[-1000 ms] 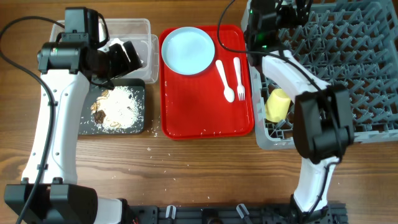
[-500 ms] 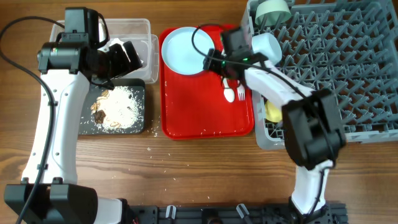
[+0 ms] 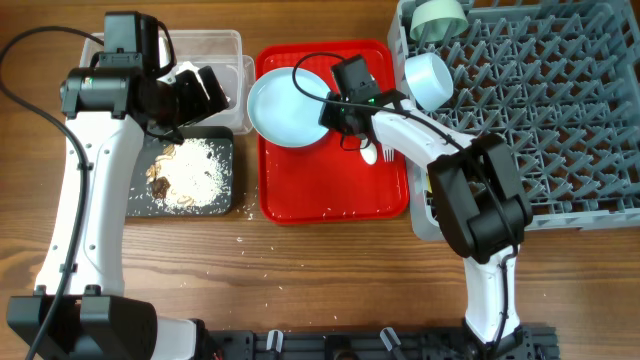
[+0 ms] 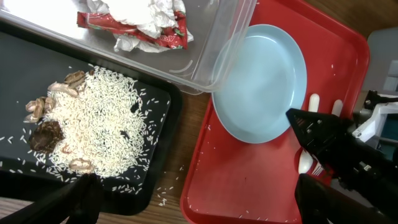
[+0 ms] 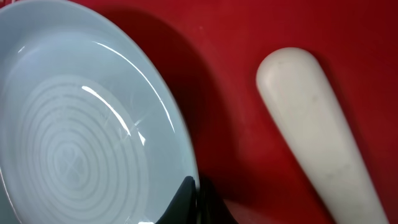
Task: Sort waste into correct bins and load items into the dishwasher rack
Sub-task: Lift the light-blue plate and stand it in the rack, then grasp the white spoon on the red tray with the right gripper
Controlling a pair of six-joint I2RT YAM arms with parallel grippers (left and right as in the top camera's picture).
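The pale blue plate (image 3: 285,108) lies at the back left of the red tray (image 3: 335,190), overhanging its left rim. My right gripper (image 3: 336,116) is shut on the plate's right rim. In the right wrist view the fingers (image 5: 186,199) pinch the plate (image 5: 81,137) edge. The white spoon (image 5: 311,137) and fork (image 3: 387,152) lie just to the right. My left gripper (image 4: 205,208) hangs open over the two bins. The red-and-white wrapper (image 4: 143,18) sits in the clear bin (image 3: 215,45). Rice and brown scraps (image 4: 93,124) fill the black bin (image 3: 225,200).
The grey dishwasher rack (image 3: 540,110) fills the right side, with a pale green bowl (image 3: 438,15) and a pale blue bowl (image 3: 428,78) at its back left. Loose grains lie on the wood (image 3: 245,235) and on the tray. The right arm hides the rack's front left corner.
My right arm has swung from the rack down to the tray and closed on the plate's rim. The plate has shifted left and toward the front. The left arm has stayed still.
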